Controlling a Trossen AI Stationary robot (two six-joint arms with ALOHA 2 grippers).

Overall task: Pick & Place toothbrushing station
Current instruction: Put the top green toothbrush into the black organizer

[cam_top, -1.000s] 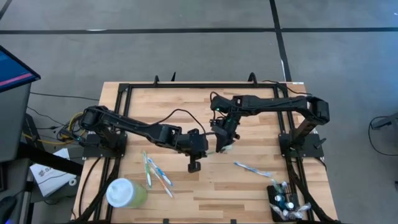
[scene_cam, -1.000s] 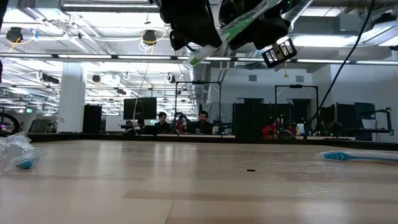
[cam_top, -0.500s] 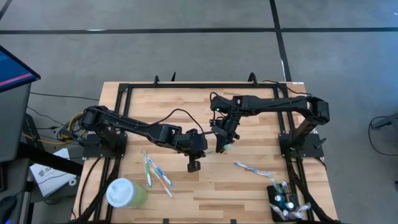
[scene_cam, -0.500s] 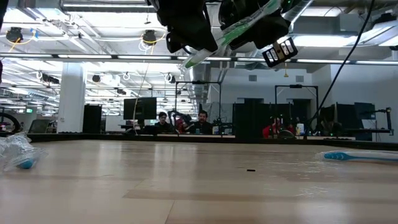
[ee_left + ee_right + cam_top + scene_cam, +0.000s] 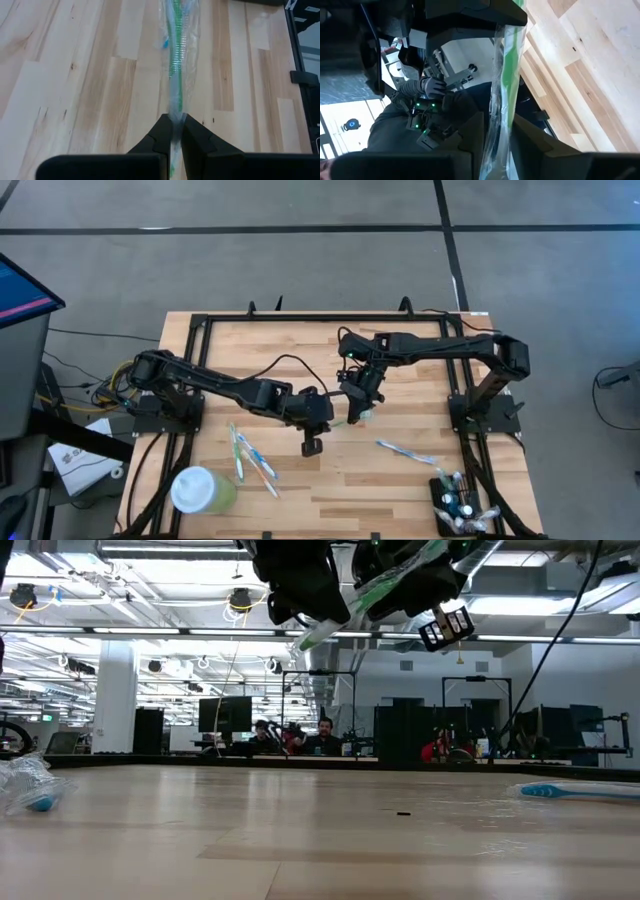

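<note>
The toothbrushing station (image 5: 453,502) (near table corner) holds wrapped toothbrushes (image 5: 478,516).

Bright even overhead light, soft faint shadows, ceiling strip lights (image 5: 150,552) glaring, right wrist view dim and cluttered

I am working in what looks like a large open-plan robotics lab or industrial office. Beyond the wooden table (image 5: 320,840), the low view shows exposed ceiling ducts and pipes (image 5: 150,580), rows of strip lights, a white column (image 5: 115,695), dark monitors (image 5: 225,712) on long benches, and seated people (image 5: 325,735) far back. From above, the floor is grey concrete (image 5: 250,250).
</note>
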